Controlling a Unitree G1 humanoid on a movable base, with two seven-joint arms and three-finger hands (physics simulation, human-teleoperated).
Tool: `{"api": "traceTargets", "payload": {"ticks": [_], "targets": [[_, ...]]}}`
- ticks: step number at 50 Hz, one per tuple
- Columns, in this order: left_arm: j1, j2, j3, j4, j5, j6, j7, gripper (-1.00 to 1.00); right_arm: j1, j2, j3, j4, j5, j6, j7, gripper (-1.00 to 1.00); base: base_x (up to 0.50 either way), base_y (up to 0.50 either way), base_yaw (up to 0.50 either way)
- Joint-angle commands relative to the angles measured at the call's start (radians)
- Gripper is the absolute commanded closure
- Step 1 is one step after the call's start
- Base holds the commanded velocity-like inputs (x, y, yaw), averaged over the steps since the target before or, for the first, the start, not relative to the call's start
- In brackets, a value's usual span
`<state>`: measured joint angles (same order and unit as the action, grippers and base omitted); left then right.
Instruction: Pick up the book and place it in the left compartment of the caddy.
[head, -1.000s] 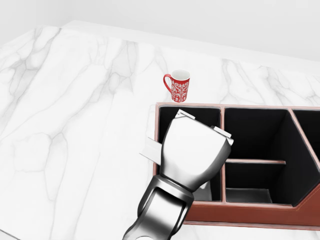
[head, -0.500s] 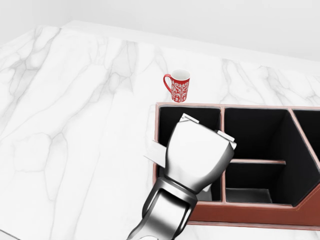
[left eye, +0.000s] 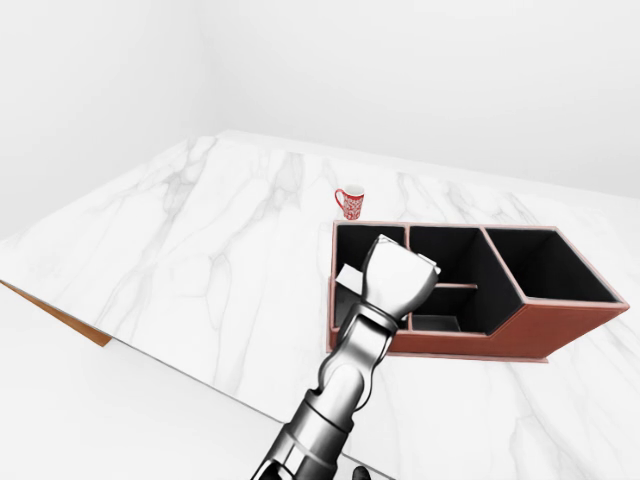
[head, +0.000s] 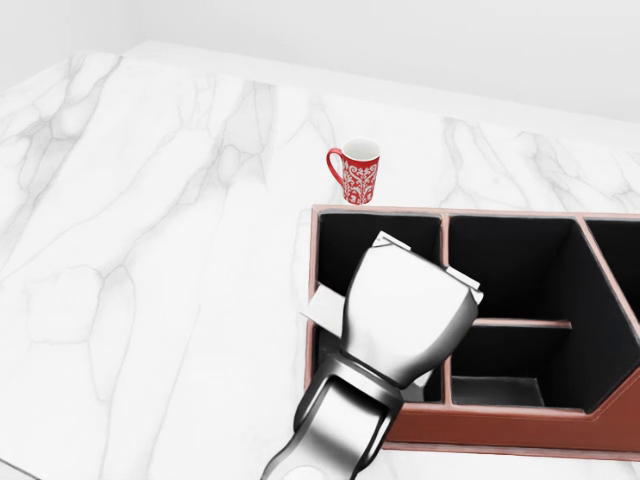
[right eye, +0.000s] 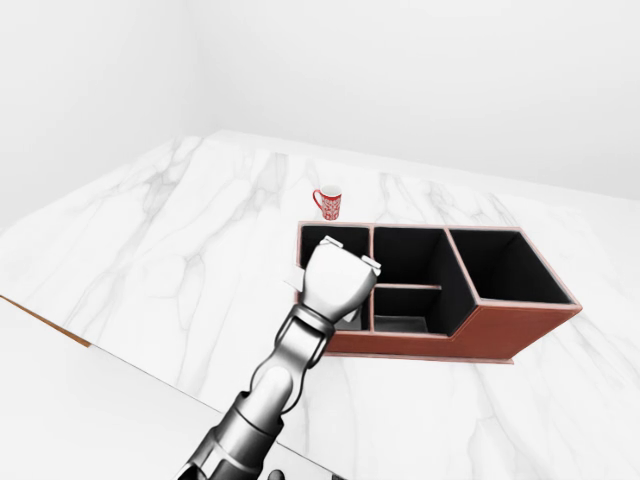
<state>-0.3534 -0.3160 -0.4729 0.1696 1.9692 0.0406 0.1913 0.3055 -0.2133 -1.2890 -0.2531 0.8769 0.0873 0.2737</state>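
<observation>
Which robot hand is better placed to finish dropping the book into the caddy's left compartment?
Left. The left robot hand is over the caddy's left compartment, with the book's white edge showing beside it. The right robot hand shows in no view. Whether the fingers are closed on the book is hidden.

A white marble table (head: 150, 200) carries a red mug (head: 357, 171) and a brown caddy (left eye: 545, 335).
</observation>
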Motion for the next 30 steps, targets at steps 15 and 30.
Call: {"api": "traceTargets", "payload": {"ticks": [15, 30], "targets": [[-0.107, -0.01, 0.074, 0.188, -0.044, 0.014, 0.107, 1.0, 0.0, -0.002, -0.002, -0.003, 0.004, 0.0, -0.002, -1.0, 0.0, 0.0, 0.0], [-0.184, 0.005, 0.12, 0.352, -0.115, 0.04, 0.172, 1.0, -0.001, -0.002, 0.002, -0.002, 0.001, 0.0, -0.003, -1.0, 0.0, 0.0, 0.0]]}}
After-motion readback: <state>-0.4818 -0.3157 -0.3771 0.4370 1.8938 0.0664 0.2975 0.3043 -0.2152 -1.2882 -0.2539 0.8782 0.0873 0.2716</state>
